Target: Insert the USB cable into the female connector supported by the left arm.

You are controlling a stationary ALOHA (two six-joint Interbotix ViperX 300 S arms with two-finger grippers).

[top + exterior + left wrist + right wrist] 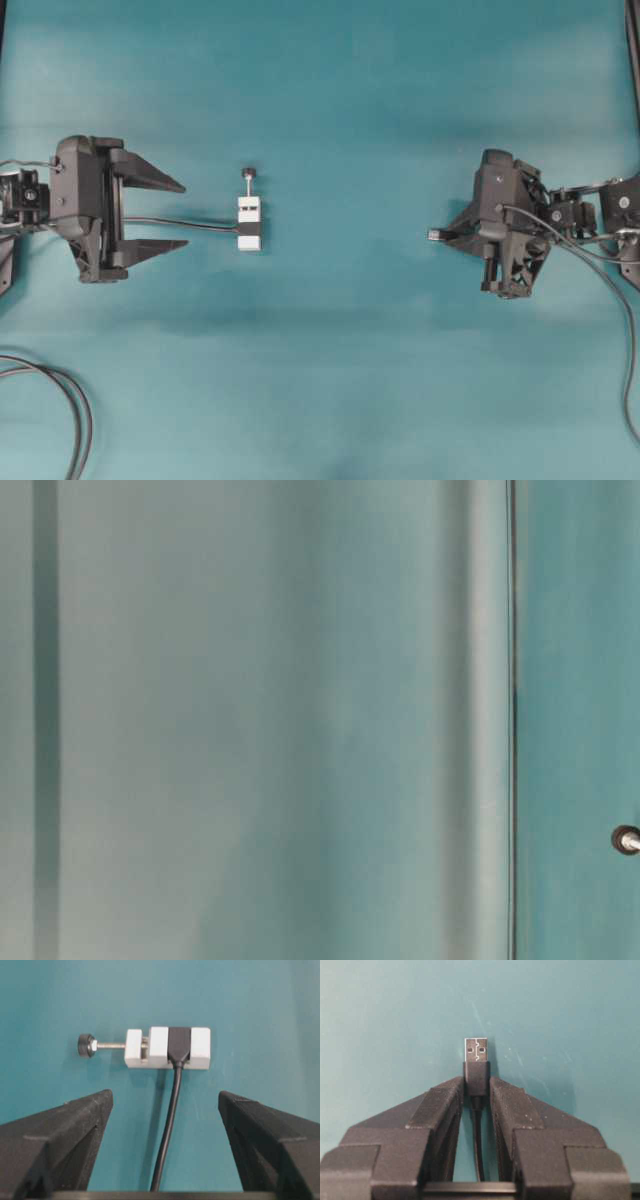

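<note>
Resting on the teal table surface [330, 110], the female connector [249, 222] lay left of centre in the overhead view, just beyond the tips of the left gripper [185, 215]. That gripper's jaws were spread wide, one tip on the far side and one on the near side of the dark cable [165, 222] that ran from the connector back between them toward the left arm [85, 205]. Neither jaw touched the white block or its cable. In the left wrist view the connector [167, 1048] sat ahead of the jaws and roughly centred on the gap between them, black socket end seated in the block and the black-knobbed pin [87, 1045] projecting to the left. The fingertips [102, 1102] stood short of the block, with bare table visible between.

The right gripper [450, 236] was positioned well apart, on the right side of the table, pointing toward the connector. Its jaws pinched the dark collar of the USB cable [476, 1062], as the right wrist view showed: both fingertips [455, 1090] pressed against the collar's sides, the silver plug projecting clear beyond them and the thin cable trailing back between the jaws. In the overhead view only the small dark plug end [436, 235] showed past the gripper tip. A wide stretch of table separated plug and connector.

Looped black cables [70, 400] lay at the near left corner.
</note>
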